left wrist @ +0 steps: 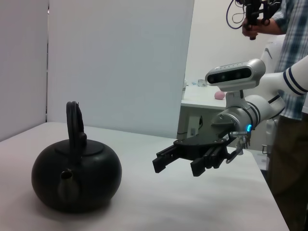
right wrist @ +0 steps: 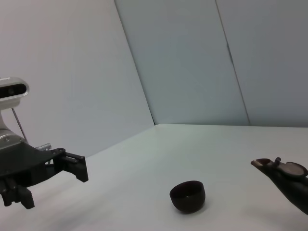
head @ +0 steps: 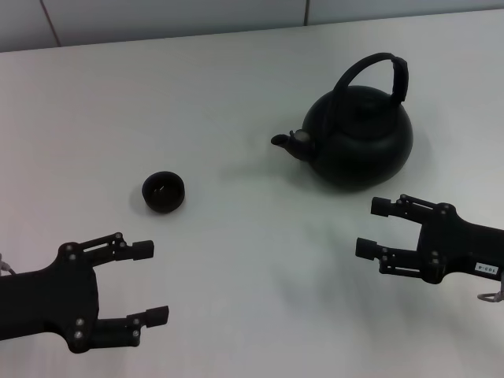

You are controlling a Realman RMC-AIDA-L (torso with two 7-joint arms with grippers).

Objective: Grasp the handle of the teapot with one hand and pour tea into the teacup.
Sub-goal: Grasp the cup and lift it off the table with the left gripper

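The teapot stands upright on the white table, far right of centre, its short spout aimed toward the robot's left, roughly at the teacup well apart from it. The handle, a thin arched hoop with a thicker flat section on its right, stands vertical over the round matte-black body. The right gripper hovers near the pot, fingers apart, holding nothing. The left gripper likewise gapes empty, nearer than the cup. The right wrist view cuts off all of the pot except the spout.
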